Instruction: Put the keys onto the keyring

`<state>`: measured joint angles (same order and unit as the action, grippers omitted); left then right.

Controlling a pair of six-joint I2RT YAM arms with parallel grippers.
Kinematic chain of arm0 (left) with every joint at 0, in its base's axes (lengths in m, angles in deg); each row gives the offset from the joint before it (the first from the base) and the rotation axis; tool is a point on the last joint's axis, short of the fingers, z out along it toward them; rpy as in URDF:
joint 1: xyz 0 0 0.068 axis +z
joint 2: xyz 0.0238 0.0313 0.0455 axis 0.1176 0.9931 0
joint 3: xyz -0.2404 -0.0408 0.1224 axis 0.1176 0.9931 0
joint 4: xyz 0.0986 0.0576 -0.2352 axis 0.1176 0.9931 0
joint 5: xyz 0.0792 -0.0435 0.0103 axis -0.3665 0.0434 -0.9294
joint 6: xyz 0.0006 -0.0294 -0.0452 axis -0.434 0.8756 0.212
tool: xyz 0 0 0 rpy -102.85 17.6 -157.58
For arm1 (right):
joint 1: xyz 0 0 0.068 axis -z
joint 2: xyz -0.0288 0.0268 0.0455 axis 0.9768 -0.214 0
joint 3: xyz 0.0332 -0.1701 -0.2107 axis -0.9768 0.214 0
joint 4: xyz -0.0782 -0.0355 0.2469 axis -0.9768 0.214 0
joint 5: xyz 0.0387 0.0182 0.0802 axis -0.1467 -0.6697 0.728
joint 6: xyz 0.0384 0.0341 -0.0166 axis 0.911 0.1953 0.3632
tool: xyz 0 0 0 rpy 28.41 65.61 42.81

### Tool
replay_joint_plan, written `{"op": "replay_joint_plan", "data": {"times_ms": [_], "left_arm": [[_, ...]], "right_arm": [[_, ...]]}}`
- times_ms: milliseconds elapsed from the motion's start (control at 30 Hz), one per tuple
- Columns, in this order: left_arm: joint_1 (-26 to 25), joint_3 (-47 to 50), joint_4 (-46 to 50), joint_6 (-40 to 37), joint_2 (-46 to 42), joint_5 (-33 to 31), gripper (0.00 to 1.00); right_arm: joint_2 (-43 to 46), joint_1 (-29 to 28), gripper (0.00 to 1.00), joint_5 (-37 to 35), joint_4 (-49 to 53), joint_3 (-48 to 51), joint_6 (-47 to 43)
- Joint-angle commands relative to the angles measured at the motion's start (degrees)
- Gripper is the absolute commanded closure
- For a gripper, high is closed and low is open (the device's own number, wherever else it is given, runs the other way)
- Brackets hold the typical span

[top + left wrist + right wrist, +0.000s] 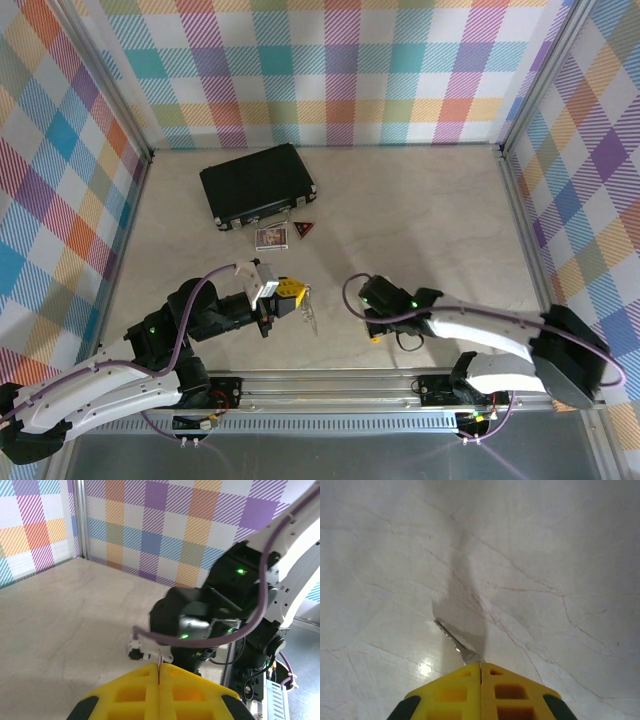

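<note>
Right hand [480,664] pinching key [451,639], tip near table [545,555]; left hand [296,293] pinching keyring [309,312]; open surface between them.

black case [258,183], picture card [271,237] and triangular tag [304,230] are crowding far left; table [430,210] is lying open far right.

One key [451,638] shows only its thin silver blade, slanting out of the closed right claw [480,670] toward the worktop [545,555]. The silvery keyring [309,314] hangs from the closed left claw [288,292]. Both sit on the near side of the black case [258,185].
</note>
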<state>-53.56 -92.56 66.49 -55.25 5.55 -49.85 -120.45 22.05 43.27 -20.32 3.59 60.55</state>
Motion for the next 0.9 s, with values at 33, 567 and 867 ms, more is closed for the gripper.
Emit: {"op": "replay_joint_plan", "data": {"times_ms": [33, 567, 867], "left_arm": [[-0.3, 0.7, -3.8, -0.2, -0.4, 1.1, 1.0], [-0.3, 1.5, -5.4, 0.2, -0.7, 1.7, 1.0], [-0.3, 1.7, -5.1, 0.3, -1.9, 1.4, 1.0]], "right_arm": [[7.6, -0.5, 1.0, -4.6, -12.9, 7.2, 2.5], [17.6, -0.5, 1.0, -6.6, -19.0, 17.9, 0.3], [12.2, -0.4, 1.0, -6.5, -21.8, 17.5, 1.9]]}}
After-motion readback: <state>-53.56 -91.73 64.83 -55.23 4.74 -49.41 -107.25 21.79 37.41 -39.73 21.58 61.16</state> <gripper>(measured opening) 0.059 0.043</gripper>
